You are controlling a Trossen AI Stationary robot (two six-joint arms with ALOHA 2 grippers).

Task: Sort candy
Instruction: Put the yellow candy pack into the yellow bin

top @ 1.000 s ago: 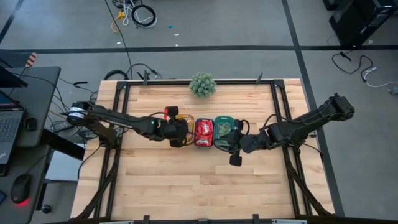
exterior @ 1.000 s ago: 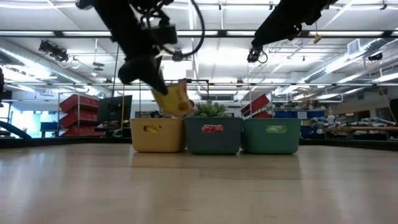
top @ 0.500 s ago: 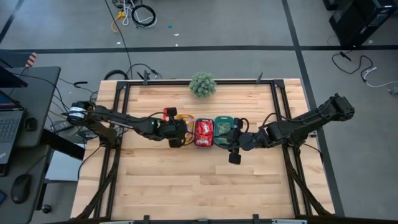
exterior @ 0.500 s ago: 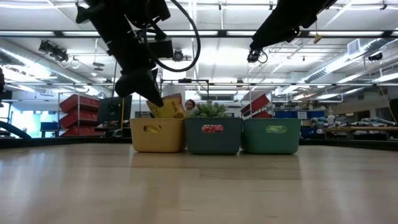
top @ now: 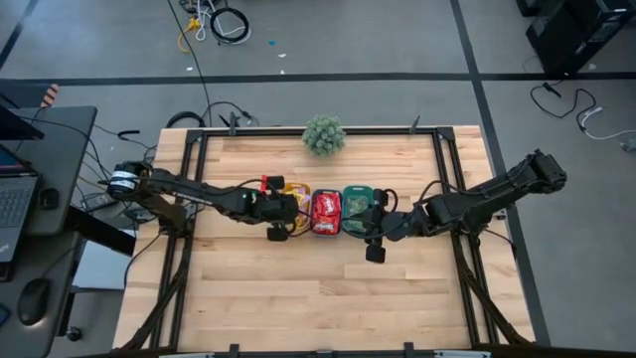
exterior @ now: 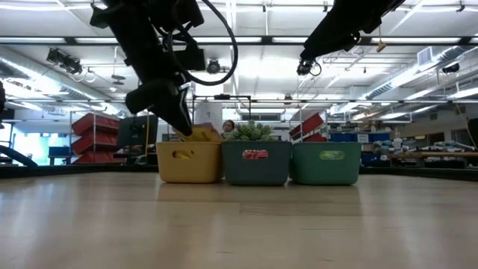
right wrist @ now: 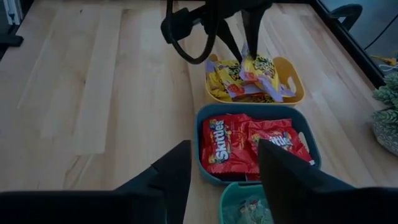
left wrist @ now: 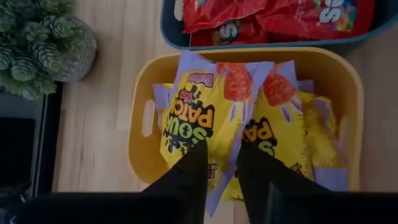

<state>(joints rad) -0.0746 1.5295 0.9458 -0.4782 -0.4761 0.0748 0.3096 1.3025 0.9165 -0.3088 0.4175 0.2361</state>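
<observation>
While the high view looks straight down, the left tool (top: 281, 212) sits over the yellow tray (top: 294, 191), which stands at the left end of a row with the middle tray (top: 326, 212) of red candy and the green tray (top: 358, 195); the right tool (top: 375, 235) waits just beside the green tray, and the plant ball (top: 324, 134) stands well behind the middle tray. Compared with a second ago, the left arm has drawn a little back from the yellow tray's far side. Seen level across the desk (exterior: 239, 224), the left tool (exterior: 175, 119) has come down until the yellow packet (exterior: 200, 134) touches the yellow tray's rim (exterior: 188, 145); a second ago that packet hung clearly above it. From the left wrist, the fingers (left wrist: 193, 168) are opening at the near edge of the yellow packet (left wrist: 193, 118), which lies on other yellow packets inside the yellow tray (left wrist: 146, 118). It looks light, thin and floppy, with a slick crinkly wrapper, so a firm pinch on a flat sealed edge seems the best hold. From the right wrist, the right tool's fingers (right wrist: 165, 174) stand wide apart and hold nothing, near the middle tray (right wrist: 200, 143).
</observation>
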